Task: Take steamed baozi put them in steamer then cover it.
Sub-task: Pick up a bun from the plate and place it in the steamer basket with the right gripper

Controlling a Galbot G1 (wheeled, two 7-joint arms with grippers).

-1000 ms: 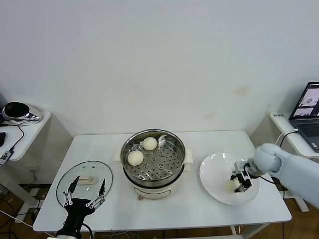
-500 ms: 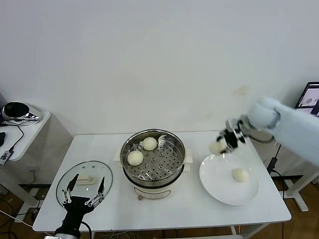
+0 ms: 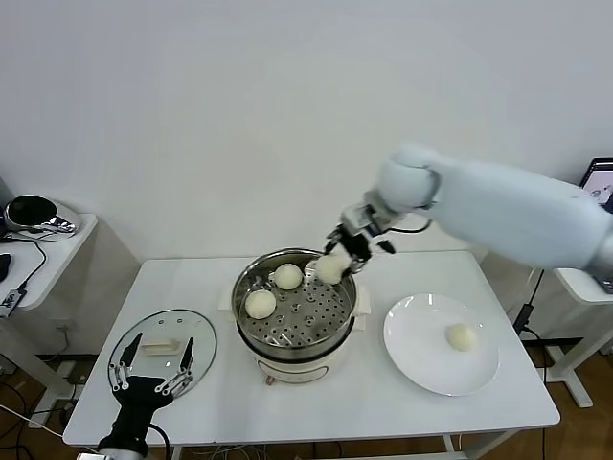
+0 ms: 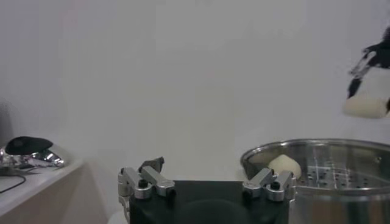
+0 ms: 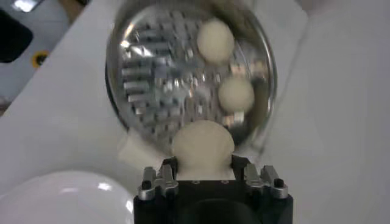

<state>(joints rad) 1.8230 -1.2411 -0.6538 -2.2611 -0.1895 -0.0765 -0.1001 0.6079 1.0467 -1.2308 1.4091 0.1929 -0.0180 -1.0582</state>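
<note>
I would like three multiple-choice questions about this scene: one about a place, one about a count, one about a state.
1. Where is the glass lid?
A. on the table, at the steamer's left
B. on the steamer
C. on the plate

2. How many buns lie on the steamer's tray?
A. none
B. two
C. four

3. What is the right gripper doing?
A. hanging open with nothing in it
B. holding a bun over the steamer's rim
C. gripping the lid's handle

Answers:
1 A: the lid lies flat on the table, under the open left gripper.
2 B: two buns rest on the tray; another bun remains on the white plate.
3 B: its fingers are closed on a bun above the pot.
</note>
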